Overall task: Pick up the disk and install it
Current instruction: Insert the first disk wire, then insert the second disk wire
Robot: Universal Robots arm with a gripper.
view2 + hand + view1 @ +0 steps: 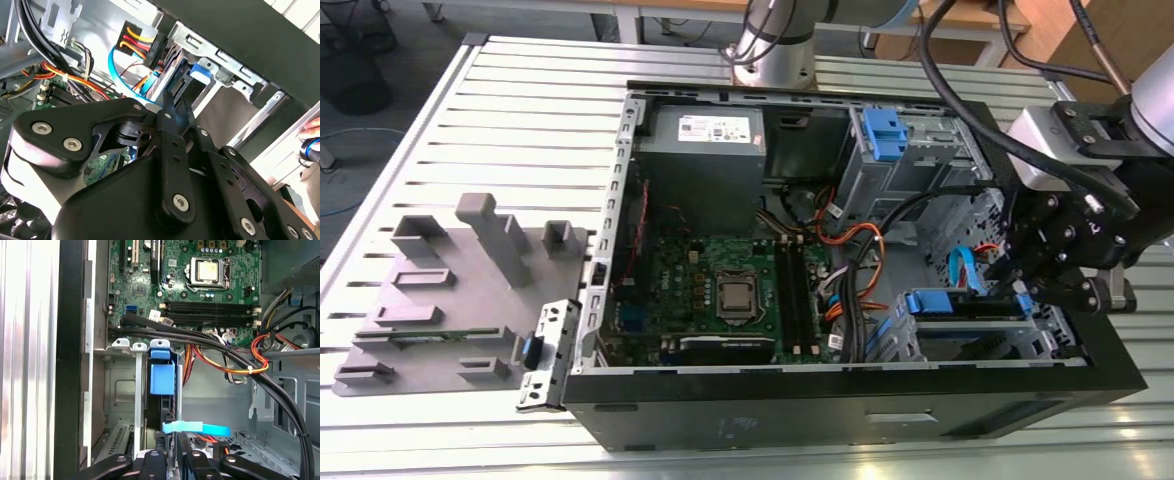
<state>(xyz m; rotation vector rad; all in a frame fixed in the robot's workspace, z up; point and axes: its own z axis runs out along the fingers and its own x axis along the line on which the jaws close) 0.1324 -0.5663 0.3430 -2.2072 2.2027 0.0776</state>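
The disk (961, 312) stands on edge in the lower drive bay at the exterior view's right end of the open computer case. Its blue handle (941, 300) faces the motherboard. In the first wrist view the blue handle (162, 372) tops the disk's dark edge (161, 412), between silver bay rails. My gripper (1034, 290) hangs over that bay. In both wrist views its black fingers (166, 102) sit close together at the disk's end (182, 80), and the disk is not held between them.
A light-blue data cable (197, 429) crosses just beside the fingers. Thick black cables (210, 342) and orange wires run beside the bay. A grey power-supply box (704, 150), a bare blue bracket (883, 135) and a grey fixture (454, 290) are nearby. A person's hand (311, 142) shows outside the case.
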